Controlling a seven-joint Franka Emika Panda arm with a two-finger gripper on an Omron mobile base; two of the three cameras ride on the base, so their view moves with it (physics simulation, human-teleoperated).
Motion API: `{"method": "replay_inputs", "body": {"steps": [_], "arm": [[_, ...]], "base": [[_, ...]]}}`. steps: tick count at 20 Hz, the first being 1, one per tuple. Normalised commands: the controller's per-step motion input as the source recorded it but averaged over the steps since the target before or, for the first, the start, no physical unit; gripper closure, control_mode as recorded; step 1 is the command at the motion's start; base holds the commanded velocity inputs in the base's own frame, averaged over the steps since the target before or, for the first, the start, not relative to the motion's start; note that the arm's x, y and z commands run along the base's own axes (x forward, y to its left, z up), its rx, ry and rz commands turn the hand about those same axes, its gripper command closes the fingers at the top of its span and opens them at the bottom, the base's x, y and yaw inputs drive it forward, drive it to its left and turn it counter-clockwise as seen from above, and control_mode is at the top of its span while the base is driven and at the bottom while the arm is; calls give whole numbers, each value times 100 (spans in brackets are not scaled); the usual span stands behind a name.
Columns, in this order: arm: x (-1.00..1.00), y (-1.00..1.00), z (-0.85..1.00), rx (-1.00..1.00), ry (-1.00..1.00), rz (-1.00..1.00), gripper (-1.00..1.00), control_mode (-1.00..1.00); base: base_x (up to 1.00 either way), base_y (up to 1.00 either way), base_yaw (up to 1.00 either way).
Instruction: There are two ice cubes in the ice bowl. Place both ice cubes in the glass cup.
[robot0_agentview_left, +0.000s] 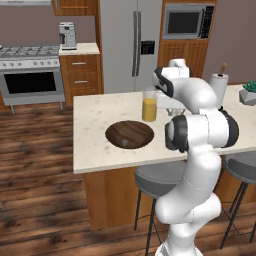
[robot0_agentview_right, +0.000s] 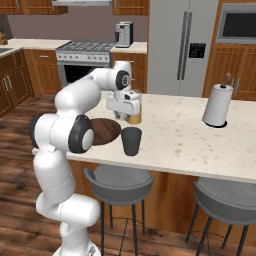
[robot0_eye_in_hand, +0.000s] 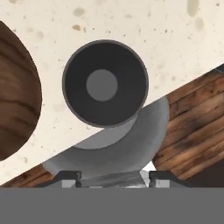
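- The glass cup (robot0_agentview_right: 131, 141), a short dark grey tumbler, stood upright on the pale speckled counter (robot0_agentview_right: 185, 135), left of the middle of the right base view and near the counter's front edge.
- In the hand view the same cup (robot0_eye_in_hand: 105, 83) was seen from straight above, a dark ring with a paler grey floor, sitting above centre; no cube could be made out inside it.
- The ice bowl (robot0_agentview_left: 129, 134) of dark brown wood lay left of centre in the left base view, and one small pale ice cube (robot0_agentview_left: 124, 143) rested inside it toward its near side.
- In the right base view the bowl (robot0_agentview_right: 106, 131) lay just left of the cup, partly behind the arm's elbow; in the hand view its rim (robot0_eye_in_hand: 17, 92) curved in at the left edge.
- The gripper (robot0_agentview_right: 124, 116) hung above the counter, over the cup, in the upper middle of the right base view.
- At the bottom of the hand view its fingertips (robot0_eye_in_hand: 70, 177) stood apart with a clear ice cube between them.
- A taller glass of orange liquid (robot0_agentview_left: 149, 106) stood behind the bowl, just beside the hand.
- A paper towel roll (robot0_agentview_right: 218, 105) stood upright at the right of the right base view.
- Grey stools (robot0_agentview_right: 120, 182) sat under the counter edge.
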Motion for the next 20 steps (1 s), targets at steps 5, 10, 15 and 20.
{"method": "replay_inputs", "body": {"steps": [5,10,15,20], "arm": [[18,0,-29,2,-3,0,100,-100],[25,-7,-18,0,0,0,100,-100],[17,-22,-33,0,-1,0,100,-100],[11,-22,-36,7,-2,0,100,-100]], "base": [[0,0,0],[0,0,0],[0,0,0],[0,0,0]]}}
